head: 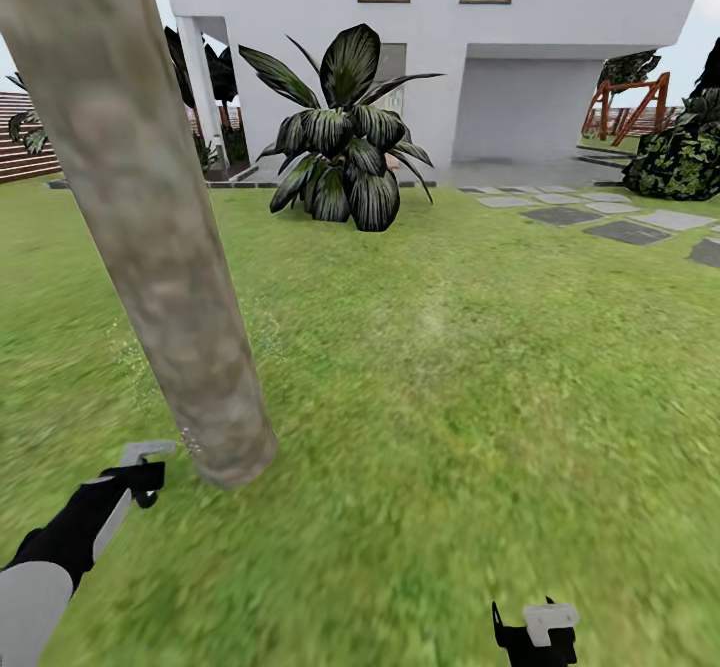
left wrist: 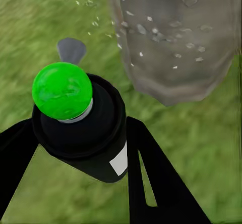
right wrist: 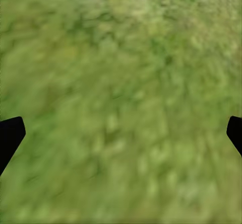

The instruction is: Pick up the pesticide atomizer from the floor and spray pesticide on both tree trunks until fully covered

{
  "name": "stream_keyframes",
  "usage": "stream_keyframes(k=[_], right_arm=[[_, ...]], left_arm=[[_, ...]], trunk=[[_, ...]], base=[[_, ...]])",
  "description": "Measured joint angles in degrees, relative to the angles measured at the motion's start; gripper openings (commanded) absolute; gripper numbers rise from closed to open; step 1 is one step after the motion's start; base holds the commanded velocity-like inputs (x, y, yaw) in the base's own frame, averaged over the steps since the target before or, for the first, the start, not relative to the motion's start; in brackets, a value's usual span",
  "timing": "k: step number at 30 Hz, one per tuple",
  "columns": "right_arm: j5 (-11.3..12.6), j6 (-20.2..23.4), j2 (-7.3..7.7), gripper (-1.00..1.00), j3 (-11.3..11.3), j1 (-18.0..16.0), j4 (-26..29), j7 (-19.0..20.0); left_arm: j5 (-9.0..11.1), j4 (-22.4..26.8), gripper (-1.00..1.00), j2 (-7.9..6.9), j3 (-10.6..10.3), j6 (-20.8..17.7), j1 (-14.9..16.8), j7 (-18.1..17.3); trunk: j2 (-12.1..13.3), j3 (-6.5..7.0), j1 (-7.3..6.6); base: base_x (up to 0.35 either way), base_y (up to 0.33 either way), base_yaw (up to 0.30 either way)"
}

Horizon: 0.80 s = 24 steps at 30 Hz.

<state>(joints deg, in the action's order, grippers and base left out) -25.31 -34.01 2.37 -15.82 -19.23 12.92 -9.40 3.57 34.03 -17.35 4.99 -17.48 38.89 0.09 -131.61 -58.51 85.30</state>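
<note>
A thick grey-brown tree trunk [head: 150, 247] leans up from the grass floor [head: 450, 397] at the left of the head view. My left gripper [head: 145, 469] is just left of its base, shut on the pesticide atomizer [left wrist: 83, 128], a black bottle with a green cap and a small white label. In the left wrist view the nozzle faces the trunk [left wrist: 176, 38], which carries white pesticide specks [left wrist: 151, 27]; a few specks also hang over the grass. My right gripper [head: 535, 632] is low at the front right, open over bare grass [right wrist: 121, 93].
A broad-leaved striped plant [head: 345, 137] stands ahead before the white house [head: 560, 37]. Grey stepping stones [head: 625, 230] run to the right, past a round dark bush [head: 685, 157]. A brown fence [head: 25, 147] lies at the far left. Lawn spreads right of the trunk.
</note>
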Motion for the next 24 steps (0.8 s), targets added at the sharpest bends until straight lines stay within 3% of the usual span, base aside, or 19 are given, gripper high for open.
stream_keyframes(k=[3,5,9,10,12,16,19,20,21,24], right_arm=[[0.0,0.0,-0.02,1.0,0.0,0.0,0.0,0.0],[0.0,0.0,-0.01,1.0,0.0,0.0,0.0,0.0],[0.0,0.0,0.0,1.0,0.0,0.0,0.0,0.0],[0.0,0.0,-0.01,1.0,0.0,0.0,0.0,0.0],[0.0,0.0,0.0,1.0,0.0,0.0,0.0,0.0],[0.0,0.0,0.0,1.0,0.0,0.0,0.0,0.0],[0.0,0.0,-0.01,1.0,0.0,0.0,0.0,0.0],[0.0,0.0,0.0,1.0,0.0,0.0,0.0,0.0],[0.0,0.0,0.0,1.0,0.0,0.0,0.0,0.0],[0.0,0.0,0.0,1.0,0.0,0.0,0.0,0.0]], left_arm=[[-1.1,0.7,-1.0,3.92,-2.9,0.0,0.0,-0.3],[-1.4,2.7,-1.0,5.45,-3.8,-0.4,0.0,-0.3],[-1.8,3.7,-1.0,3.76,-3.8,-3.4,0.4,-0.3],[-1.6,3.8,-1.0,1.85,-3.7,-3.7,0.8,-0.4],[-1.2,3.8,-1.0,0.66,-3.7,-3.8,0.9,-0.8],[-1.3,4.2,-1.0,1.63,-4.0,-3.8,0.8,-1.0],[-1.5,7.6,-1.0,2.63,-4.0,-4.1,0.9,-1.0],[-1.7,10.3,-1.0,1.94,-3.8,-9.7,2.1,-1.0],[-1.7,10.7,-1.0,1.47,-3.6,-10.6,3.1,-1.0],[-1.7,11.1,-1.0,-1.94,-3.2,-11.5,4.5,-1.0]], trunk=[[0.0,0.0,0.0],[0.0,0.0,0.0],[0.0,0.0,0.0],[0.0,0.0,0.0],[0.0,0.0,0.0],[0.0,0.0,0.0],[0.0,0.01,0.0],[0.0,0.01,-0.01],[0.0,0.01,0.0],[0.0,0.0,0.0]], base=[[0.0,0.0,0.0],[0.0,0.0,0.0],[0.0,0.0,0.0],[0.0,0.0,0.0],[0.0,0.0,0.0],[-0.139,0.0,0.0],[-0.023,0.0,0.0],[0.0,0.0,0.0],[0.0,0.0,0.0],[0.0,0.0,0.0]])
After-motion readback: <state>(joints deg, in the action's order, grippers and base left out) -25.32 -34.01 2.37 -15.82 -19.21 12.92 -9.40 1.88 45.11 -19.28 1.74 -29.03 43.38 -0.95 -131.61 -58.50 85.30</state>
